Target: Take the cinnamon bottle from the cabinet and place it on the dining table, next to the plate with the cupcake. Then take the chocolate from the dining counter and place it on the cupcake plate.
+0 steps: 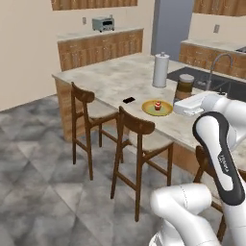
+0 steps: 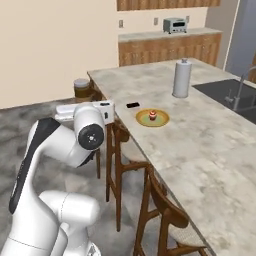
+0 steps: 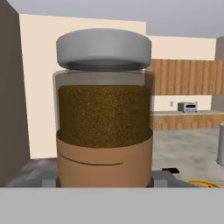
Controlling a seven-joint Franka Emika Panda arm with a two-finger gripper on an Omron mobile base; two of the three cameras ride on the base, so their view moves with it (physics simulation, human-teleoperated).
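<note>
Right now the fingers are gripping the upright cinnamon bottle [image 3: 104, 109], carrying it just short of the tabletop [image 2: 200, 145], with the cupcake plate [image 2: 152, 118] lying ahead beyond it.

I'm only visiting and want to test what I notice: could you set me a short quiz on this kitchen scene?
1. True or false: the clear cinnamon bottle with the grey lid already stands on the counter beside the yellow plate.
2. What sits on that yellow plate: A) a small red-topped cupcake, B) a sandwich, C) an apple?
3. Fill in: the small dark chocolate bar lies on the pale stone counter near the plate, on its ____ side as seen in the left base view.

Key: 1 false, the gripper holds it in the air; 2 A; 3 left.
</note>
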